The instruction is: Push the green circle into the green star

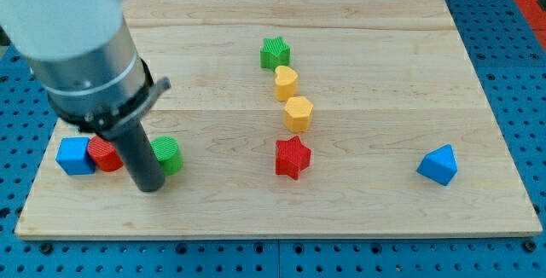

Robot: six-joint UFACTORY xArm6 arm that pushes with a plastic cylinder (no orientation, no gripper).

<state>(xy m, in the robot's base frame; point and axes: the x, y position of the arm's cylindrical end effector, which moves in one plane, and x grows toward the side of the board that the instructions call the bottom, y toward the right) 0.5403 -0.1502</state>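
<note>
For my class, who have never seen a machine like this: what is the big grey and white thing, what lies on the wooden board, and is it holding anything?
It is a robot arm ending in a dark rod. It holds nothing; my tip only pushes blocks. One camera looks down on the wooden board. My tip sits just left of the green circle, with a red block and a blue cube further left. Near the middle, top to bottom: green star, yellow heart, yellow hexagon, red star. A blue triangle lies at the view's right.
</note>
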